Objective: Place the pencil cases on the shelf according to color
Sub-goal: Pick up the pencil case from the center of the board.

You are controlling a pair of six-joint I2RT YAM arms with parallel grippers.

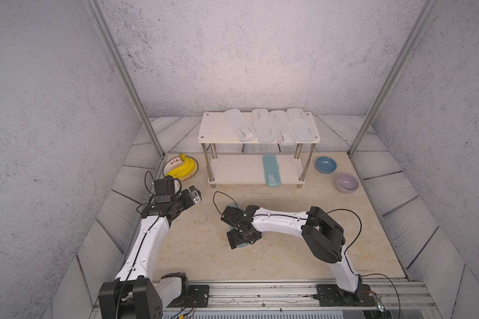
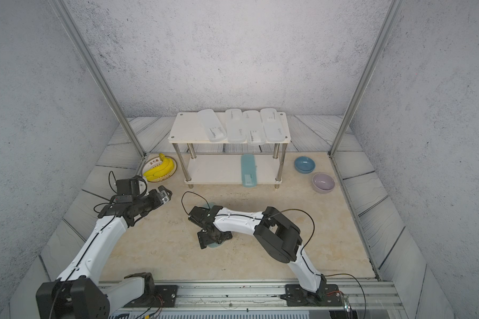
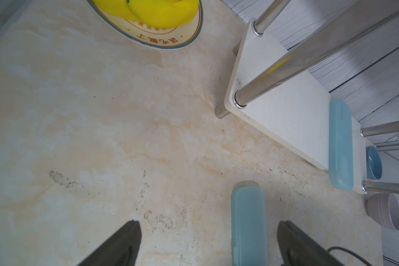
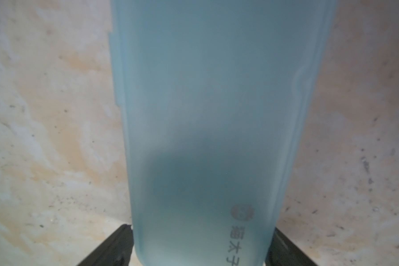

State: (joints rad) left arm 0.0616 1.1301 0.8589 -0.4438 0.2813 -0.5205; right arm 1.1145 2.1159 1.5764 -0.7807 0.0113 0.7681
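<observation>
five of six are on the shelf [image 1: 216,129]: four frosted white cases [image 1: 263,127] side by side on the top board [image 2: 186,129], upper centre of both top views, and one teal case [image 1: 271,171] on the lower board [image 1: 238,169], toward its right end. the last teal case [image 4: 205,115] lies flat on the bench [image 1: 274,262], centre of frame, mostly hidden under my right arm [image 1: 277,221] in both top views.

right fingers [image 4: 115,248]: spread wide, one at each long edge of that case, straddling its narrow width. tips look right at the edges, no squeeze visible, case flat on the bench. i read it as not gripped yet.

left fingers [image 3: 124,244]: wide apart, empty, hanging over bare bench left of centre, near the banana plate [image 1: 173,162].

handling, my read:
- hollow thin-wall plastic, so light and fairly stiff along its length.
- the smooth frosted skin looks slippery, and the walls could flex or the lid pop under a hard clamp.
- take it across the narrow width, on the long side walls, near mid-length so it doesn't droop or swing.
- how centred i am along it i cannot tell; the arm blocks it from above.
- moderate squeeze, lift level.

it belongs by the other teal one. the lower board shows bare room left of that case.
</observation>
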